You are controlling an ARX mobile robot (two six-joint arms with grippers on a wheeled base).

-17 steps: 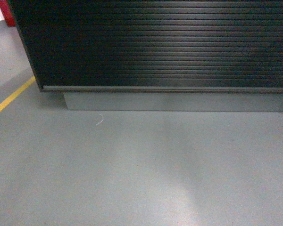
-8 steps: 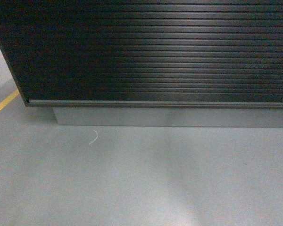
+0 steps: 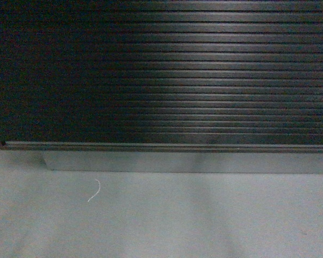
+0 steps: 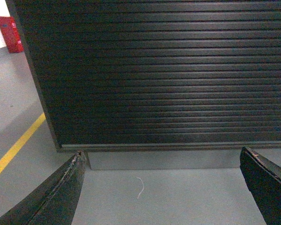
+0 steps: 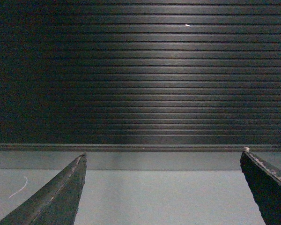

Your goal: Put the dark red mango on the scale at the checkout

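Straight ahead of me stands the checkout (image 3: 167,75); from my head camera I see only its black ribbed front, the ribs running level from edge to edge, with a pale strip along the bottom and the grey base (image 3: 183,162) set back beneath it; its left corner falls near the left edge of that view. Below lies the grey floor (image 3: 204,220), and on it a thin white curl of thread (image 3: 95,191) just in front of the base, toward the left.

My left gripper (image 4: 161,187) is spread wide and holds nothing; its two dark fingers (image 4: 61,197) rise from the bottom corners of the left wrist view, well apart, with bare floor and the thread between them. Past them the counter's left corner shows, a yellow line (image 4: 16,147) runs slantwise over the floor beside it, and a red box (image 4: 9,33) stands far back at the upper left.

My right gripper (image 5: 161,187) is likewise spread wide and empty; one finger (image 5: 56,199) shows at the lower left and the other at the lower right, with the ribbed front filling nearly everything above them, and the thread at the far left on the floor.

The mango and the scale appear in none of my three views; the counter top is above the frame, so I cannot tell where they are.
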